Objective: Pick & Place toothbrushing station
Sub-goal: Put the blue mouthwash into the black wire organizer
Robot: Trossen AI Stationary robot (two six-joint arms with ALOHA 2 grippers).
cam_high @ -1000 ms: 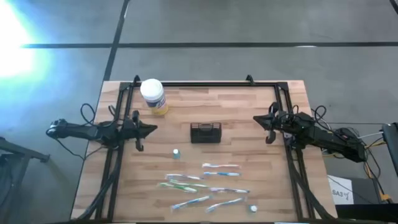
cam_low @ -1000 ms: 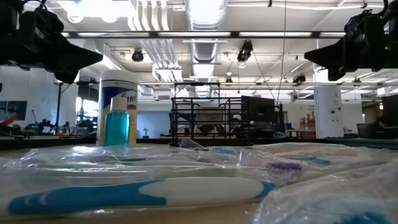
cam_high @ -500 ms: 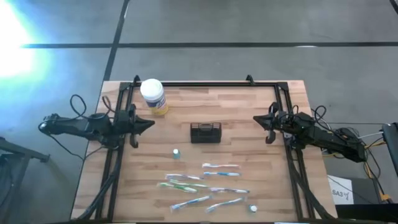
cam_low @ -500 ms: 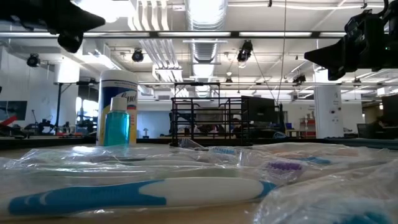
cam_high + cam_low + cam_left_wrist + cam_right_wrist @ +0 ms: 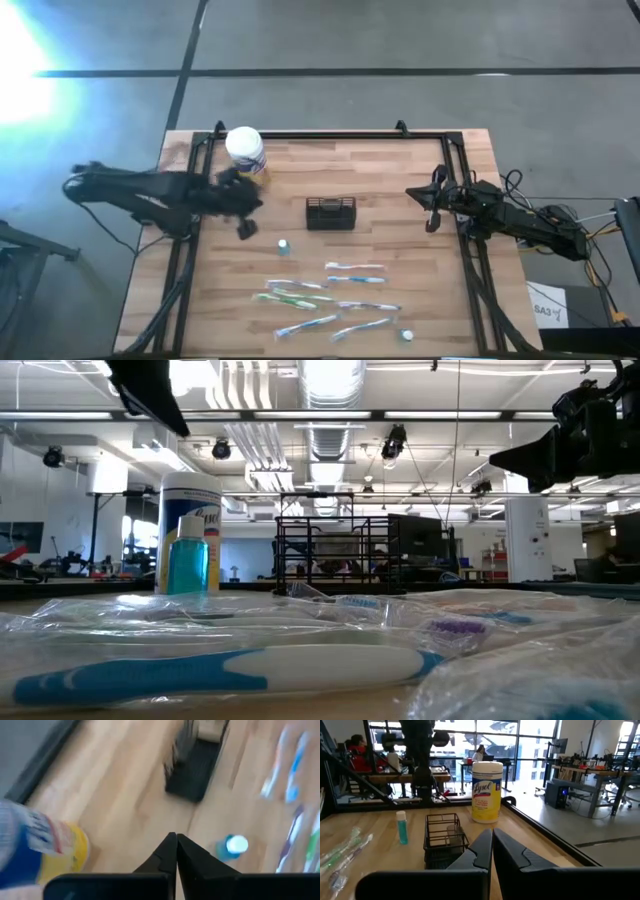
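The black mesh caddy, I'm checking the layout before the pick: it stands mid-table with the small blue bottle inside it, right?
Not quite. The black mesh caddy does stand mid-table, but the small blue bottle stands on the wood beside it, apart, not inside. The high view shows this.

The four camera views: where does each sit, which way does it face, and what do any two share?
High view: overhead, straight down; both arms, left gripper, right gripper, caddy.
Low view: table height, across wrapped toothbrushes into the room; arms overhead.
Left wrist view: down past shut jaws at caddy, blue bottle.
Right wrist view: level across table past shut jaws.
Shared: both wrist views show caddy and white-lidded jar.
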